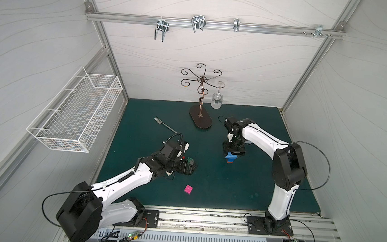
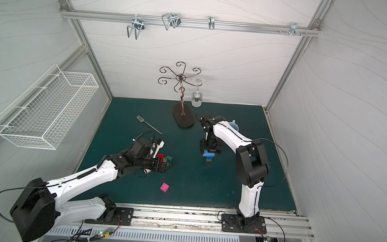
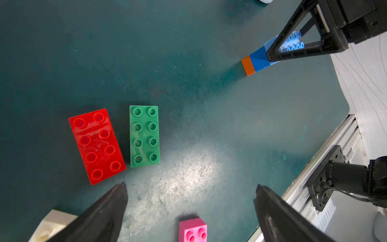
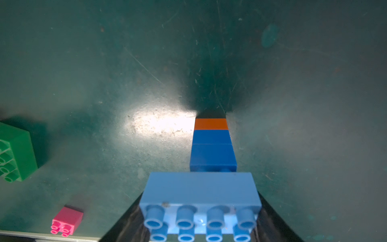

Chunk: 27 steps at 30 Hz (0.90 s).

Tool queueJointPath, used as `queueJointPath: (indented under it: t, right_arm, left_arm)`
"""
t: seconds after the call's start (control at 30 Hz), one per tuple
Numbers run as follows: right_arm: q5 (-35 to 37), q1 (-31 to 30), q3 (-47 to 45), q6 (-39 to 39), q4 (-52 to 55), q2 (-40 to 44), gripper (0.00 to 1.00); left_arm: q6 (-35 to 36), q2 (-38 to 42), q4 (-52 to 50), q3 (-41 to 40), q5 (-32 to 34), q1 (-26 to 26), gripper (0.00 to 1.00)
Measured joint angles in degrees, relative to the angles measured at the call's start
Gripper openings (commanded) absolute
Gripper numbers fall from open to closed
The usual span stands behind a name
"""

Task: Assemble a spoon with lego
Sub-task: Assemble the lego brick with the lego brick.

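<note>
Jaws of the left gripper (image 3: 191,186) stand wide and empty. In a top view the green brick (image 3: 144,136) lies just past them at twelve o'clock, long axis in line with the fingers, with the red brick (image 3: 97,146) just beside it. Toward three o'clock, well apart, the right gripper (image 1: 232,154) pinches the half-built spoon (image 4: 212,155) upright on the mat (image 1: 229,193). The left arm is nearer the loose bricks.

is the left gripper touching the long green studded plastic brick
Apart. In the left wrist view, a strip of bare mat separates the long green studded brick from the left gripper, whose jaws stand wide open.
</note>
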State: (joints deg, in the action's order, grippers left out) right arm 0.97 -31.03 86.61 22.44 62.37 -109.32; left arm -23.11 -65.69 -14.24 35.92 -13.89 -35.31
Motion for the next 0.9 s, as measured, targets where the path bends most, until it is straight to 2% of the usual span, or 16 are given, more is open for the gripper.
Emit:
queueJointPath:
  t: [0.9]
  right_arm:
    - [1.5,0.0,2.1,0.0,1.2,-0.1,0.64]
  left_arm:
    - [0.0,0.0,0.0,-0.2,0.0,0.0,1.00]
